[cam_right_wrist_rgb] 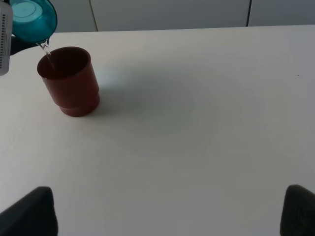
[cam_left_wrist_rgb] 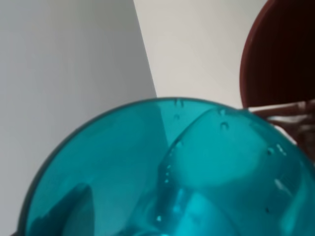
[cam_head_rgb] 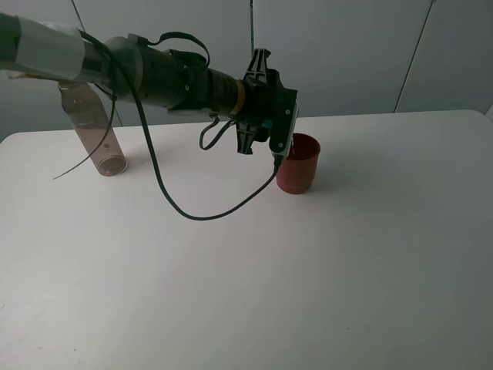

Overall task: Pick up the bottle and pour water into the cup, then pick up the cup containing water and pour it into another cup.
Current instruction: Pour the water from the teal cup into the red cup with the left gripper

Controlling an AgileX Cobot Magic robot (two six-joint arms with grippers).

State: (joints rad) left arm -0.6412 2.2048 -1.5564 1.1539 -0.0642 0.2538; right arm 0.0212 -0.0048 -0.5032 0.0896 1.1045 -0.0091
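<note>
Exterior high: red cup stands near the table's far edge.

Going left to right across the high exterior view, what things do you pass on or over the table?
bottle standing near the left edge → left claw, tipped over at the red cup's rim, teal cup mostly hidden behind it → red cup upright on the table.

Tipped teal cup over red cup
</note>
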